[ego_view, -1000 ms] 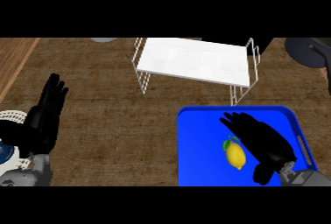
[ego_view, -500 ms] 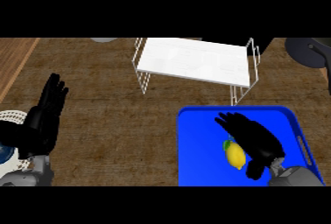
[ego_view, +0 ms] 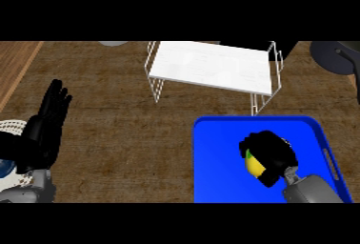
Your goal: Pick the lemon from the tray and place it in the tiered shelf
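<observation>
Countertop (ego_view: 126, 143) of brown woven-looking texture is filling most of the frame, seen from steeply above. Sitting at the upper centre is the tiered shelf (ego_view: 211, 66), a white flat top on thin white wire legs. Lying at the lower right, just below the shelf, is the tray (ego_view: 218, 162), bright blue with a raised rim and a slot handle on its right side. Resting at the left edge of the frame is the left hand (ego_view: 48, 125), black, with fingers straight and pointing up, holding nothing. Reaching up from the lower right edge is the right hand (ego_view: 271, 155), black on a grey forearm, its fingers curling over the lemon (ego_view: 251, 163) and grasping it. Only a yellow sliver of the lemon is showing at the hand's left side, over the middle of the tray. Whether the lemon is touching the tray floor cannot be told.
</observation>
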Controlling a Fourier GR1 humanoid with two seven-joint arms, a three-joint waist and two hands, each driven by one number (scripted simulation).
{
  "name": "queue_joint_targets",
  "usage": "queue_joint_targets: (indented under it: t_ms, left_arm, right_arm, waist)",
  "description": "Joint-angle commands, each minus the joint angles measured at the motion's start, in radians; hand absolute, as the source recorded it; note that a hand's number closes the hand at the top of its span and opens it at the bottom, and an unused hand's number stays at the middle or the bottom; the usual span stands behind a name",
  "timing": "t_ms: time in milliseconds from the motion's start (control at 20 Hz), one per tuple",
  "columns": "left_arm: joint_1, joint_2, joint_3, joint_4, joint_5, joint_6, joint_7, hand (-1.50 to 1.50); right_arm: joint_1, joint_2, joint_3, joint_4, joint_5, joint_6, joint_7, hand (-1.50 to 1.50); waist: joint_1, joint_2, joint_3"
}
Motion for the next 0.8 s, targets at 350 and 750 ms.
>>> queue_joint_targets:
  t_ms: [350,750]
  left_arm:
    - [-0.010,-0.010,0.003,-0.005,-0.021,0.001,0.000,0.00]
    - [-0.006,-0.048,-0.042,0.004,-0.028,-0.007,-0.022,0.00]
  right_arm:
    - [0.018,0.352,-0.025,0.042,0.093,-0.062,0.544,1.50]
    - [-0.116,0.360,0.203,-0.016,-0.178,-0.299,1.040,1.50]
  waist:
    - [0.006,0.003,0.002]
    - [0.061,0.008,0.004]
